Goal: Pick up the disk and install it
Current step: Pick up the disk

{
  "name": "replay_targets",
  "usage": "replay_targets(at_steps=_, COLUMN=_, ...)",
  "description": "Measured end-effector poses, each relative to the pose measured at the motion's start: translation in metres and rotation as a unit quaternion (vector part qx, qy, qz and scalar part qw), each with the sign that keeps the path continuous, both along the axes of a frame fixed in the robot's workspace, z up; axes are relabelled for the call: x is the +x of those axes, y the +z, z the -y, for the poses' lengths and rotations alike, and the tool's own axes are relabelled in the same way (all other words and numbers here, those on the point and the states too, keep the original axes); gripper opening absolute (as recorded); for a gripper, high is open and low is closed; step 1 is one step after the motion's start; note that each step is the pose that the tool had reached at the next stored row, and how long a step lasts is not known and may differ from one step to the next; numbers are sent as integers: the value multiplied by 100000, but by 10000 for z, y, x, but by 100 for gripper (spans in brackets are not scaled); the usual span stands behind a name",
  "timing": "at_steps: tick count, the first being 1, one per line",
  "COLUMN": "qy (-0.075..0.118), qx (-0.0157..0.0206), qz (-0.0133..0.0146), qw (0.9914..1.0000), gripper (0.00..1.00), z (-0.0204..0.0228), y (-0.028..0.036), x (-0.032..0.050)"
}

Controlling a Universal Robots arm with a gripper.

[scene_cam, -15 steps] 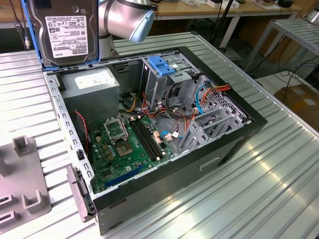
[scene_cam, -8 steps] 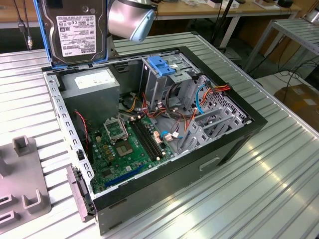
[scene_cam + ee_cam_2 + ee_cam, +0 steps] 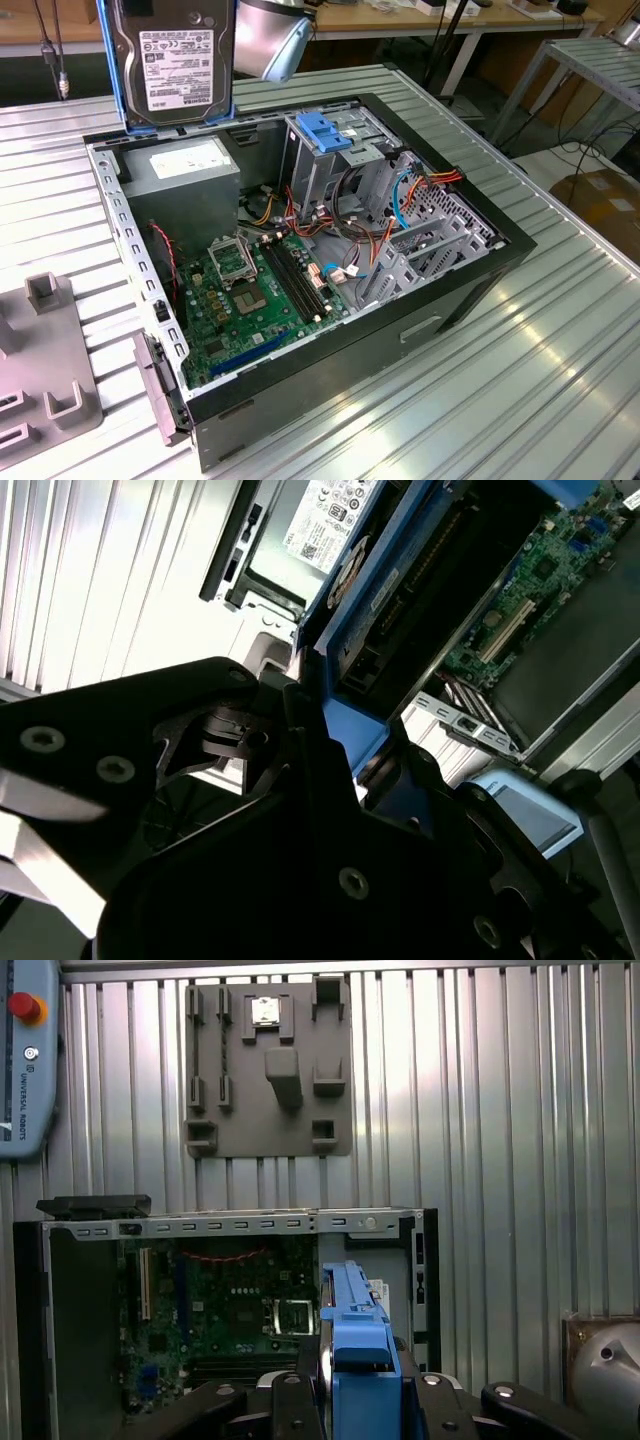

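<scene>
1. Ribbed metal worktop (image 3: 560, 380) lay nearest, carrying an open computer case (image 3: 330, 390).
2. Above the case's far corner, at the exterior view's left, the disk (image 3: 180, 60) hung upright, clear of the case.
3. In the first wrist view, the hand (image 3: 360, 1405) clamped the disk's blue rail.

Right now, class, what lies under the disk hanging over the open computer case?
The grey power supply, in a corner of the computer case, lies below the disk. Whatever is beneath that supply is covered.
</scene>
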State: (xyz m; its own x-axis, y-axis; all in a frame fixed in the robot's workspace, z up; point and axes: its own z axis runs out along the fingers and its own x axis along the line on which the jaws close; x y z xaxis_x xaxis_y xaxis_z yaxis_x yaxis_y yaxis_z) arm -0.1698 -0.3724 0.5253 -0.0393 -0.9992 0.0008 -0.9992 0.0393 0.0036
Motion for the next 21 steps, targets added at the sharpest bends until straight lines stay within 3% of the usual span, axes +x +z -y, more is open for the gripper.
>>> replay_targets(at_steps=2, qy=6, qx=4, qz=5, qw=100000, gripper=37, z=0, y=-3, x=90)
replay_targets(at_steps=5, qy=2, qx=2, qz=2, qw=100000, gripper=37, z=1, y=-5, x=159)
replay_targets(at_steps=21, qy=6, qx=4, qz=2, qw=100000, gripper=37, z=103, y=-16, x=382)
